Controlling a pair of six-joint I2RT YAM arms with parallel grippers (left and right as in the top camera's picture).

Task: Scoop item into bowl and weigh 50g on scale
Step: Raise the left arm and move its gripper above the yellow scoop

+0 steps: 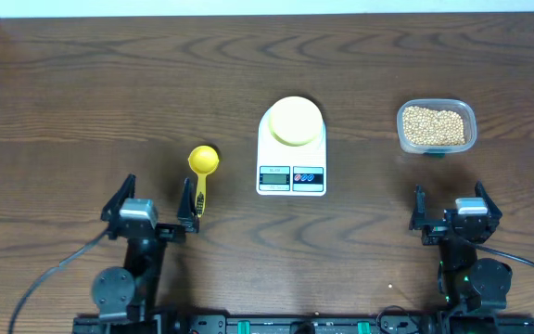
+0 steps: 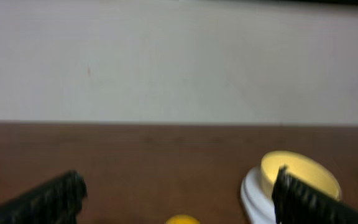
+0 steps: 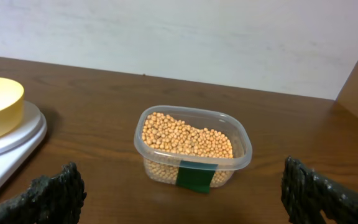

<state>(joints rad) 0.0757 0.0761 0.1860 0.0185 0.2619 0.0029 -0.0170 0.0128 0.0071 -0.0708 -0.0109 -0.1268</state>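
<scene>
Beans (image 3: 188, 140) in tub (image 3: 246, 150) just ahead of wide-open, empty right pincer (image 3: 180, 186); left pincer (image 1: 158, 199) likewise agape, beside scoop (image 1: 202, 167).

No legible text found. The small grey display (image 1: 274, 174) on the white flat digital kitchen scale (image 1: 291, 158) is too small to be read, and markings at its two buttons (image 1: 308, 175) are blurred. No print can be made out on the dark green tape patch (image 3: 194, 176) stuck to the clear rectangular plastic container (image 3: 157, 169).
</scene>
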